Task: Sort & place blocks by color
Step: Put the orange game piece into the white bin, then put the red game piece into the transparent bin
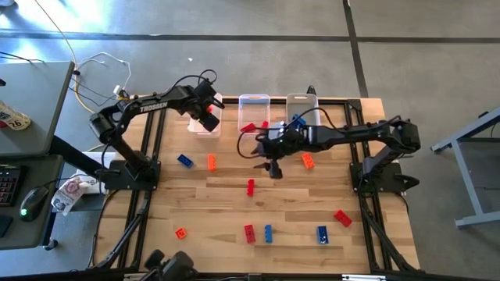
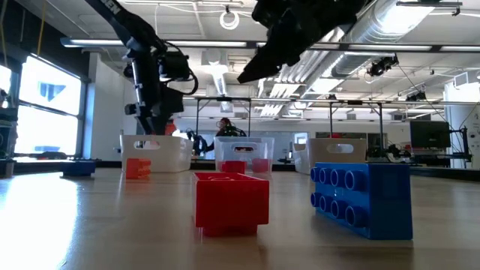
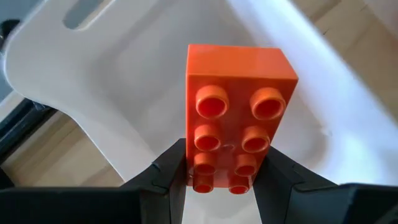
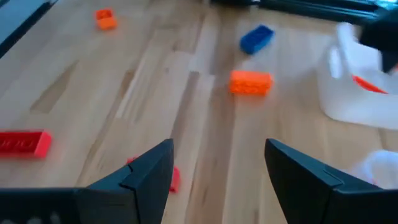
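Orange studded plastic brick [image 3: 239, 121] sits clamped in my left pincer [image 3: 217, 177] above the translucent white bin [image 3: 149, 74]; tilted, it could clip the rim on release. From above, my right pincer [image 1: 273, 167], fingers apart and empty, hovers over the wooden worktop [image 1: 297, 203] near a small red brick [image 1: 251, 186].

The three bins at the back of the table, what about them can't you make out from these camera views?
- Left bin: in the high view the left gripper, holding the orange block, covers it, so its contents are hidden.
- Middle bin: the low view shows red inside through the wall, but the count is unclear.
- Right bin: the right arm crosses it in the high view; the low view's blue block hides part of it.
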{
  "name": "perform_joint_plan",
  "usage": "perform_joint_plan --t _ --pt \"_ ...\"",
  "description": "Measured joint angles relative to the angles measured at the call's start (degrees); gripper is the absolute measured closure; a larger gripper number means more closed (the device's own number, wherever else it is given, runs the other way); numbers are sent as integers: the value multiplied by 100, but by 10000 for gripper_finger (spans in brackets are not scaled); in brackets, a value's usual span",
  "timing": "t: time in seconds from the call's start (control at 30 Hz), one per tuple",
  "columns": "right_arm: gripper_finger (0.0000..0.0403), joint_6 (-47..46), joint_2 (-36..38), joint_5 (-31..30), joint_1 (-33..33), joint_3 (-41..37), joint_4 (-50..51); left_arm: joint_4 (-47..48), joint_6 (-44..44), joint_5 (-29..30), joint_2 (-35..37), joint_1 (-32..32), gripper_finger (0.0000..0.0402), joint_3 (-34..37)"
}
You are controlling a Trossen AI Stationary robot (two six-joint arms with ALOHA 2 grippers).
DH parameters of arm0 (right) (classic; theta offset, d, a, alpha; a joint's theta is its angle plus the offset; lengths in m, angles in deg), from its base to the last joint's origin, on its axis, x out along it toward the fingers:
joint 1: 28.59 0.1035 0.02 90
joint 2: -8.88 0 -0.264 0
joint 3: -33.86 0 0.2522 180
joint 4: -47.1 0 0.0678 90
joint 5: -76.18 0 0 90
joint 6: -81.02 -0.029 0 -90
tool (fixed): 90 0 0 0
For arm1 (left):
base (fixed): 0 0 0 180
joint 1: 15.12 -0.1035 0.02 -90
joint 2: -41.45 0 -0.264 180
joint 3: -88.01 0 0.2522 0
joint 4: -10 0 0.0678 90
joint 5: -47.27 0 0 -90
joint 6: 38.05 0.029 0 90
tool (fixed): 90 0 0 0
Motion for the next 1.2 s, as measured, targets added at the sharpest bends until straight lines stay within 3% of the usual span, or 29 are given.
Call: perform_joint_plan --t 0.2,0.47,0.83,1.2 --pt "166 761 -347 355 2 0 -188 -8 50 -341 -322 -132 284 0" --pt "166 1798 -798 896 25 0 -235 -9 51 -348 -476 -167 281 0" --pt "166 3503 -1459 827 295 0 -375 -7 51 -332 -476 -165 215 -2" --pt "166 4378 -1599 825 498 -2 -664 19 51 -616 -343 -165 202 -2"
